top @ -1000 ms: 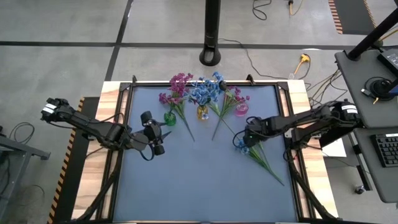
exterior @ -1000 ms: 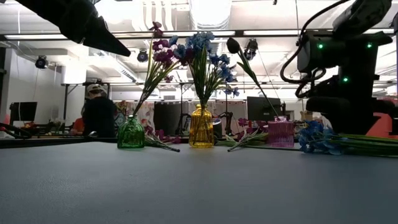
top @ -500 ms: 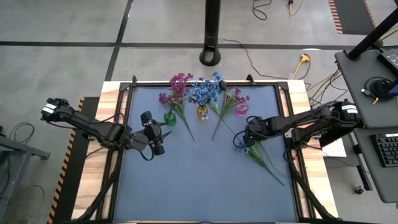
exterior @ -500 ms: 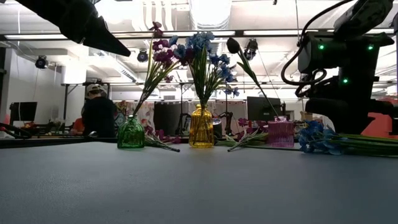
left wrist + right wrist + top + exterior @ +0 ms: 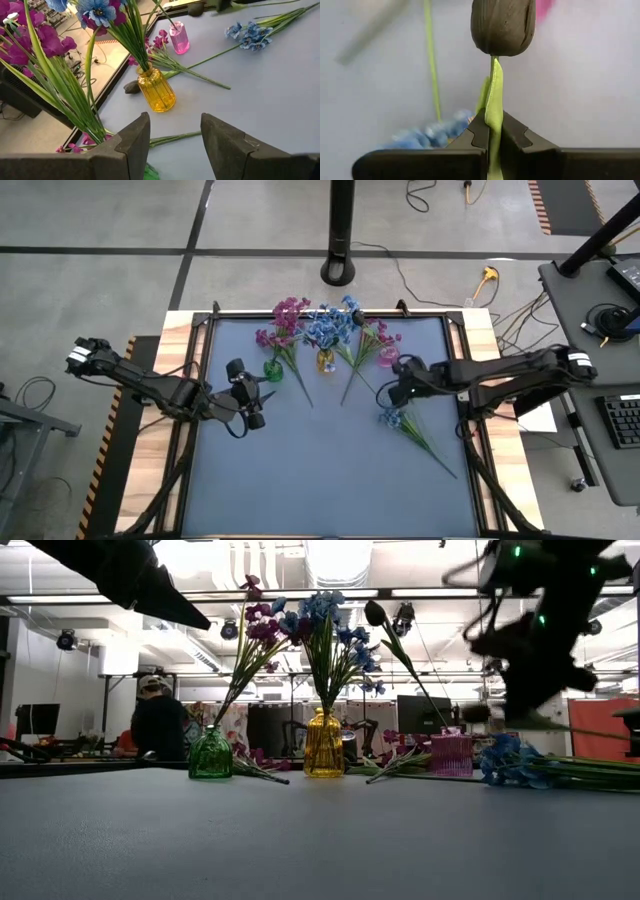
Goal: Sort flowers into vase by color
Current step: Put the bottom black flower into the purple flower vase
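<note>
My right gripper (image 5: 398, 392) (image 5: 493, 124) hangs above the table's right middle, shut on a dark purple tulip bud sprig (image 5: 503, 25). A blue sprig (image 5: 391, 417) (image 5: 505, 760) lies flat on the mat just near of it. At the far edge stand a green vase (image 5: 272, 370) with magenta-pink flowers, a yellow vase (image 5: 326, 362) with blue flowers, and a pink vase (image 5: 388, 357) from which a dark bud (image 5: 375, 612) leans out. My left gripper (image 5: 252, 408) (image 5: 175, 135) waits open over the mat's left side. My right gripper pinches the tulip sprig's green stem and leaf (image 5: 494, 97) between its two fingers, just below the bud. The sprig is lifted clear of the table. In the low view its stem (image 5: 600, 730) runs about level behind the fingers.
Two loose sprigs lie on the mat in front of the vases, one by the green vase (image 5: 300, 388) and one by the pink vase (image 5: 352, 385). The near half of the blue mat (image 5: 320, 480) is bare. A person (image 5: 160, 725) sits in the room behind.
My right gripper has shut, risen from table height beside the blue sprig and drawn slightly toward the far edge. The tulip sprig has come up with it, lifted clear of the mat. The blue sprig has stayed where it lay.
</note>
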Robot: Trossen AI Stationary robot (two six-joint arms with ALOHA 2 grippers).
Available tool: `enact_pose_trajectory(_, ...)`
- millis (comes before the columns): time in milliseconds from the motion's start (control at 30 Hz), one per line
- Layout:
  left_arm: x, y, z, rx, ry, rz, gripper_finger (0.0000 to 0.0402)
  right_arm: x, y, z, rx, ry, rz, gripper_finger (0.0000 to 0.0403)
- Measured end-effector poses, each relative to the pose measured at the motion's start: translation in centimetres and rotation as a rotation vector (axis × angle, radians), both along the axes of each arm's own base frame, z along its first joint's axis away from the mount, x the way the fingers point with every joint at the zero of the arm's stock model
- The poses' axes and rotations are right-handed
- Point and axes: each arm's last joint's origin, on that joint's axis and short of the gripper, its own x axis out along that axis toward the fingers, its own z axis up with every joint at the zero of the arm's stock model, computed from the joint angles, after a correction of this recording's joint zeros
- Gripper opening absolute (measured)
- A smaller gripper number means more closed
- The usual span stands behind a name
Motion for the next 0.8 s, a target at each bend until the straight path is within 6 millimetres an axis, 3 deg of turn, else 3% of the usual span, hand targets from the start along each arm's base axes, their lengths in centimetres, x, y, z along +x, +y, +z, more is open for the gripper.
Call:
enact_pose_trajectory(567, 0.0, 0.0, 0.0, -0.001, -0.002, 0.000, 0.0160, 0.6, -1.1, 9.6, -0.680, -0.479, 0.111, 0.0013)
enact_pose_trajectory(800, 0.0, 0.0, 0.0, -0.002, -0.004, 0.000, 0.0160, 0.7, -2.1, 12.4, -0.908, -0.574, 0.106, 0.0013)
